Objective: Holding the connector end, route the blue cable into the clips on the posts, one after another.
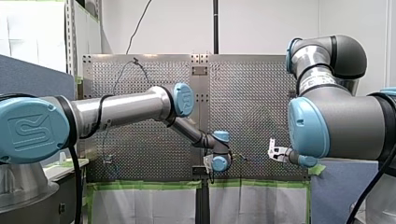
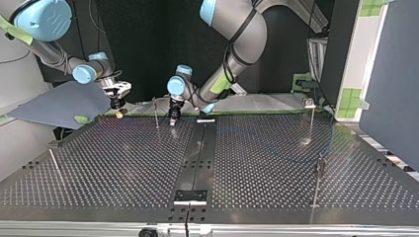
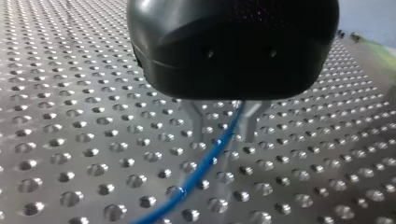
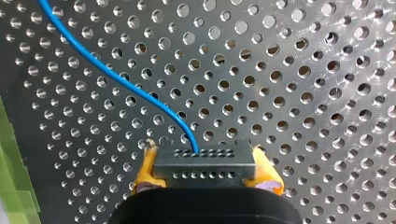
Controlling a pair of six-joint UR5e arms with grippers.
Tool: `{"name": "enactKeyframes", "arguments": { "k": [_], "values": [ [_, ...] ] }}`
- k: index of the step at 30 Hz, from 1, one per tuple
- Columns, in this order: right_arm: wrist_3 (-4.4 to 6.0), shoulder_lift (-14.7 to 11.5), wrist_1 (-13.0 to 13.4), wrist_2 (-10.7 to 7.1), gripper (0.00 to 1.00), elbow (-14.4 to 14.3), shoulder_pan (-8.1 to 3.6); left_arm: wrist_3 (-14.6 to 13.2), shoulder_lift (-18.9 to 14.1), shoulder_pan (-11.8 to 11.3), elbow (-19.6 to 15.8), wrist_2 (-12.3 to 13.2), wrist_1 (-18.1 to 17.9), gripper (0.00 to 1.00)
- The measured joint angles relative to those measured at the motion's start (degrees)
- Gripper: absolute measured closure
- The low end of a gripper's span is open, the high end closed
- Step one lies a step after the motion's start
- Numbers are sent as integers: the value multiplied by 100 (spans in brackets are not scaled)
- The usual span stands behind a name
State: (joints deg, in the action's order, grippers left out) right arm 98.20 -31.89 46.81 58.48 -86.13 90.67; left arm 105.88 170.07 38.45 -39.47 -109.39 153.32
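My right gripper (image 4: 205, 170) is shut, its yellow pads (image 4: 145, 169) pressing both ends of a grey connector block (image 4: 205, 157). The thin blue cable (image 4: 116, 79) leaves the block and curves away over the perforated plate. In the left wrist view the blue cable (image 3: 198, 170) runs between the two metal fingers (image 3: 198, 126) of my left gripper (image 3: 224, 139). Those fingers stand apart and do not pinch it. In the top view my left gripper (image 2: 173, 116) hangs just beside a thin post (image 2: 156, 112), and my right gripper (image 2: 118, 106) is at the far left edge.
More thin posts stand on the perforated table (image 2: 123, 163): one at the top view's right rear (image 2: 313, 121), one at the right front (image 2: 318, 180), one at the left (image 2: 53, 160). A grey panel (image 2: 59, 103) lies under my right gripper.
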Motion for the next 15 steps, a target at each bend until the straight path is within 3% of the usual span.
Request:
{"name": "enactKeyframes", "arguments": {
  "k": [10, 13, 15],
  "values": [
    [27, 3, -6, -58, 100, 2, -38, -249, -29, 80, -3, -57, 558, 27],
    [34, 4, -5, -75, 100, 3, -50, -201, -51, 82, -3, -57, 734, 22],
    [42, 6, -8, -78, 100, 3, -56, -150, -84, 87, -4, -53, 834, 9]
  ]
}}
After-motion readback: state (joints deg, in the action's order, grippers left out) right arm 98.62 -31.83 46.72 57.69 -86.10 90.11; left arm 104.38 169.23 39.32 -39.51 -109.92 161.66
